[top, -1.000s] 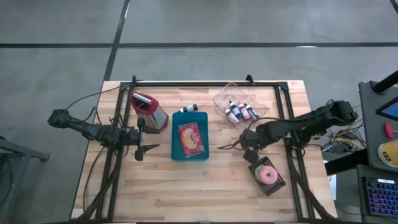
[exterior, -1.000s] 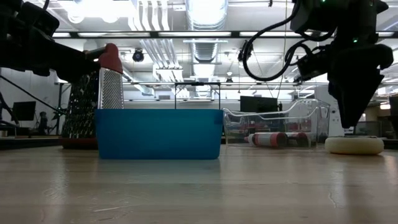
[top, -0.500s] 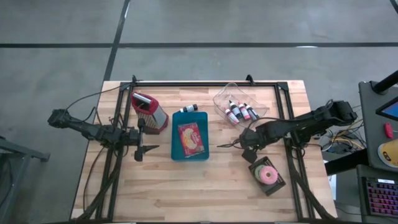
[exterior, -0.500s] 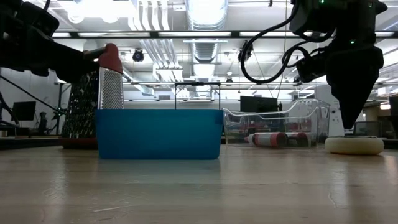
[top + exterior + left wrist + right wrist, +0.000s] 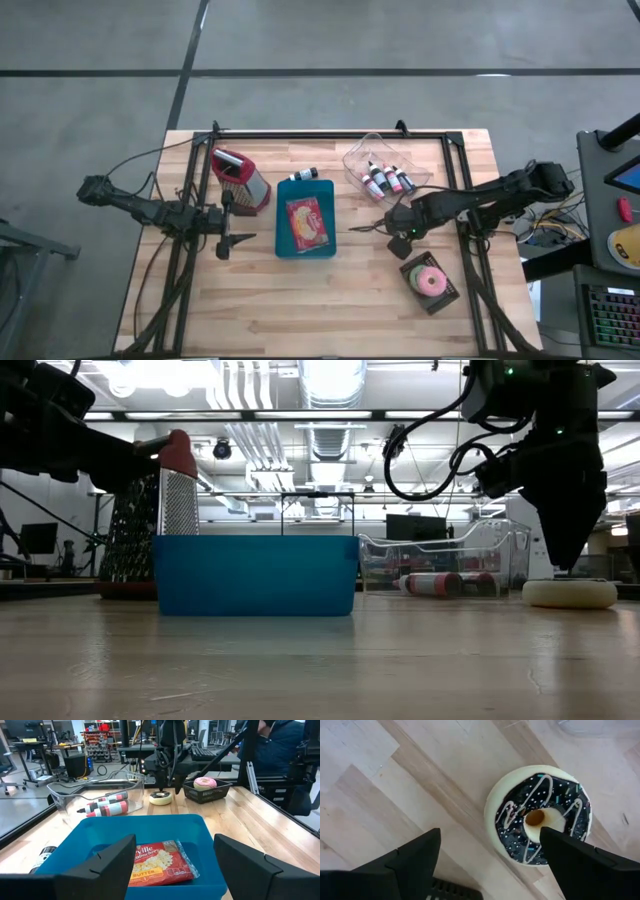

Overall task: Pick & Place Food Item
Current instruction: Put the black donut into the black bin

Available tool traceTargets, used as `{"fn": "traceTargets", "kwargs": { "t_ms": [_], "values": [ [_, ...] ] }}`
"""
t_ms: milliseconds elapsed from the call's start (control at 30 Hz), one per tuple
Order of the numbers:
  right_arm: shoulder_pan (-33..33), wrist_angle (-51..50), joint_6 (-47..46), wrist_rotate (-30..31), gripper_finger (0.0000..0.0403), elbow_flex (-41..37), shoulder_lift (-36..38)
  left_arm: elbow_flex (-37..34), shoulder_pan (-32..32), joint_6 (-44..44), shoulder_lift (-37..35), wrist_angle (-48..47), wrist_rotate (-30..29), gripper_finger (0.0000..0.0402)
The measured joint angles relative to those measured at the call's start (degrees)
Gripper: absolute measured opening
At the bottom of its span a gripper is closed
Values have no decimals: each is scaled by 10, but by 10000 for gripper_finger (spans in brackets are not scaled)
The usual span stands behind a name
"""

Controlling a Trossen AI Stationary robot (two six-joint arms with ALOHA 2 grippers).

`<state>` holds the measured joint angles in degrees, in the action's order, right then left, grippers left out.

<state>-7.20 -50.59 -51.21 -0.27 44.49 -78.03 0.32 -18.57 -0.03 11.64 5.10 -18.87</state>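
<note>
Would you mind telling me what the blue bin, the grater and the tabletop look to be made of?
The blue bin looks like matte moulded plastic: uniform colour, rounded rim. The grater seems to be shiny perforated metal with a red, probably plastic, handle. The tabletop looks like pale wood with a smooth finish: joined planks with visible grain.

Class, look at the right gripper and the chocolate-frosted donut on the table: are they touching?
Apart. In the low view the right gripper has its fingertips above the chocolate-frosted donut, with background showing between them; the right wrist view shows one open finger in front of part of it.
</note>
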Motion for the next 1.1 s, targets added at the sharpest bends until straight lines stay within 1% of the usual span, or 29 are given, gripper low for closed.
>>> {"fn": "traceTargets", "kwargs": {
  "t_ms": [133, 433, 800, 933, 1100],
  "values": [
    [0, 0, 2, -4, 334, 0, -11, 0, 0, -2, 0, 0, 0, 275],
    [0, 12, 26, -17, 334, 0, -71, 0, 0, -2, 0, -2, 0, 275],
    [0, 46, 32, -17, 333, 0, -106, 0, 0, -6, 1, -11, 0, 275],
    [0, 48, 38, -21, 325, 0, -117, 0, 0, -9, 2, -11, 0, 275],
    [0, 48, 39, -21, 307, 0, -113, 0, 0, -10, 2, -11, 0, 275]
  ]
}}
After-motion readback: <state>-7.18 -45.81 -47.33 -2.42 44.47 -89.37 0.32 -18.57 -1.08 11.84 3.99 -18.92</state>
